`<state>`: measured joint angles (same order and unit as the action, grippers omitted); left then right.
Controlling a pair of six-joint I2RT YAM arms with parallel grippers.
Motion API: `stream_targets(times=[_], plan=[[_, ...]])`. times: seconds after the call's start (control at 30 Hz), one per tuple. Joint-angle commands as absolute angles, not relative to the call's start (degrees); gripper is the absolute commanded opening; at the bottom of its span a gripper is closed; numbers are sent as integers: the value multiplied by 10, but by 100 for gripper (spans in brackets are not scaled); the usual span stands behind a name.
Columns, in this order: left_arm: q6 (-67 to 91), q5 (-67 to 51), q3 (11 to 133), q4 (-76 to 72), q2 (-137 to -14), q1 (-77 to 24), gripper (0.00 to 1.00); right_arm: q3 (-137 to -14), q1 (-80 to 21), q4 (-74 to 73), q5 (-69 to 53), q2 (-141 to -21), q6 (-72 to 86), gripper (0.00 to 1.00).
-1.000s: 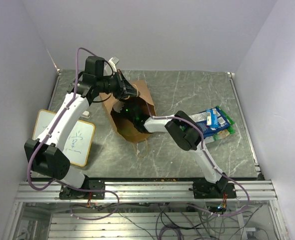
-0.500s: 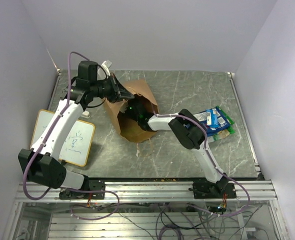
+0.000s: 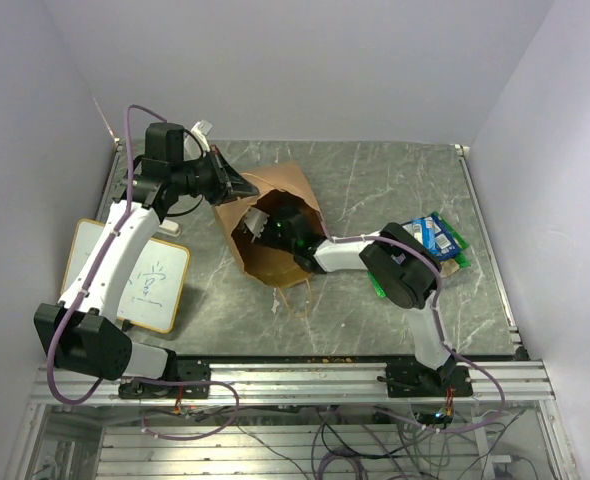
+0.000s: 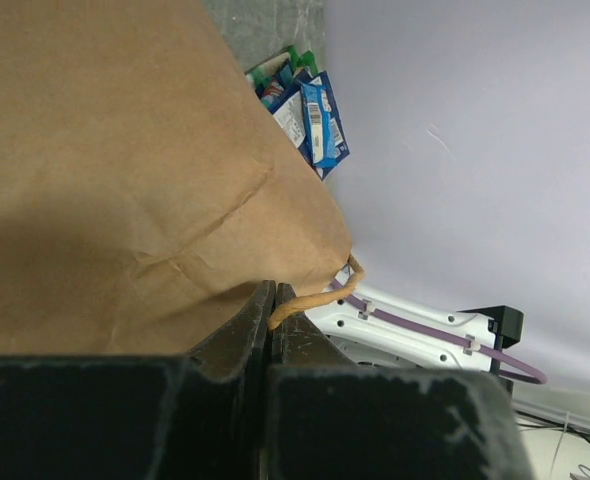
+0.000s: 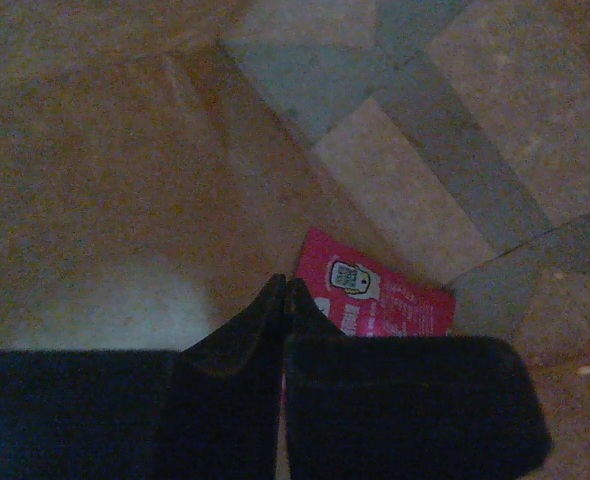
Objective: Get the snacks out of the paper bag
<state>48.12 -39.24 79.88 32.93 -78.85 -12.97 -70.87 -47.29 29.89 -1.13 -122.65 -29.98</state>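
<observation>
The paper bag (image 3: 287, 186) lies tipped on its side on the grey stone-patterned table (image 3: 385, 175), its mouth turned toward the near right. The left gripper (image 4: 273, 291) is at the bag's far left rim. Its jaws are pressed tight together on a twisted string handle (image 4: 320, 298) where the string leaves the bag's edge, and the brown paper fills the upper left of the left wrist view. A second string loop (image 3: 295, 292) trails on the table at the near side of the bag. The right arm reaches into the bag's mouth from the right, and the right gripper (image 5: 283, 286) is deep inside, over the bag's dim brown floor. Its fingers are closed against each other with no gap showing. A small red packet (image 5: 383, 302) with white print lies flat inside the bag, and its left edge is just beside the fingertips and partly hidden behind the right finger. I cannot tell whether the jaws have caught that edge. Outside the bag, well off to its right, blue, green and white packets (image 3: 433, 238) lie in an overlapping pile on the table. A small whiteboard (image 3: 157, 282) with writing rests to the left of the bag, apart from it, under the left arm.
</observation>
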Motion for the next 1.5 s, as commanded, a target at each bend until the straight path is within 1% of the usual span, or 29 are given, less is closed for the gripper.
stream_targets(times=[0.0,0.13,0.23,0.27,0.43,0.57,0.63,0.67,0.73,0.8,0.97,1.13,1.23,1.37,1.43,1.47], plan=[[469,-405,817,326,-785,-126,7,-680,-474,360,-51,-1184,-303,0],[472,-415,816,315,-793,-126,7,-666,-483,365,-48,-1165,-317,0],[486,-428,807,292,-796,-126,7,-676,-489,374,20,-1181,-309,0],[487,-430,806,289,-797,-127,7,-684,-490,376,41,-1190,-303,3],[488,-437,805,283,-806,-133,7,-737,-490,349,102,-1235,-266,40],[486,-433,808,283,-818,-143,7,-757,-491,342,129,-1258,-235,62],[485,-432,808,282,-824,-147,7,-772,-493,325,134,-1266,-221,78],[485,-431,807,283,-826,-149,7,-780,-492,312,137,-1270,-213,83],[485,-427,805,281,-829,-150,7,-788,-493,291,147,-1276,-186,89],[486,-423,803,280,-831,-150,7,-794,-493,276,164,-1283,-158,99],[486,-418,797,279,-832,-151,7,-810,-493,267,167,-1304,-120,100],[475,-416,802,293,-832,-151,7,-871,-491,201,215,-1336,-55,100],[463,-411,818,308,-836,-151,7,-877,-491,192,210,-1342,-30,97],[452,-405,826,322,-835,-150,7,-883,-487,184,189,-1352,-10,85],[451,-407,823,325,-833,-147,7,-882,-480,180,172,-1355,1,72],[449,-405,822,328,-830,-146,7,-883,-475,177,162,-1356,8,63]])
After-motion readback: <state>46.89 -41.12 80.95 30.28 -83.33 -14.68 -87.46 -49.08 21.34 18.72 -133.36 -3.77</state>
